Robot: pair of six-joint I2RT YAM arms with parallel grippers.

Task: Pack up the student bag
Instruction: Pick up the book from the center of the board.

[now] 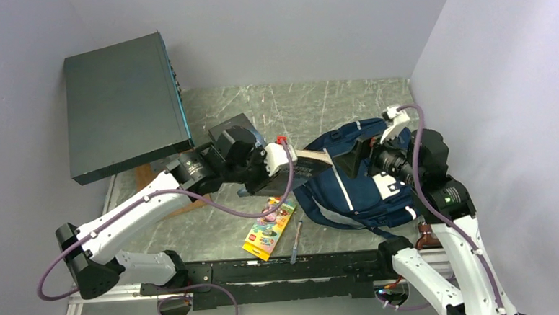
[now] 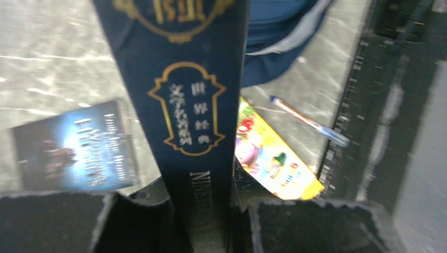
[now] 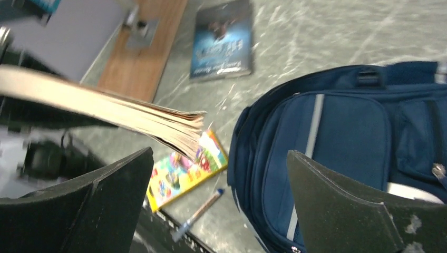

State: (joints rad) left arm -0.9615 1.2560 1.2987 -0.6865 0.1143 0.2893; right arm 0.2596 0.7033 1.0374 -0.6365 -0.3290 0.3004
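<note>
At the far left a big dark flat box (image 1: 126,104) stands tilted, its near edge raised off the table (image 1: 317,105). Just right of its near corner a wooden board (image 1: 171,206) lies flat under the left arm. Beside that board a thin book with a blue cover (image 2: 74,147) lies face up on the table.

The left gripper (image 1: 286,164) hangs over the middle of the table, its fingers clamped on a navy book (image 2: 192,105) with a gold frame and Chinese characters on the spine. The spine runs straight up between the two fingers. The book sticks out to the right, its cream page edges loose and fanned at the free end, which reaches the left edge of the student bag (image 1: 350,183).

Nearer, below the held book, a yellow pack with bright pictures (image 1: 269,226) lies on the table. A pen (image 1: 297,242) lies just right of it, close to the table's near edge.

The student bag lies flat, right of centre, front pocket up, white stripes showing, right in front of the right arm. The right gripper (image 1: 360,157) hovers above the bag's far left part, close to the book's free end. Its fingers (image 3: 342,211) stand wide apart with nothing between them.
</note>
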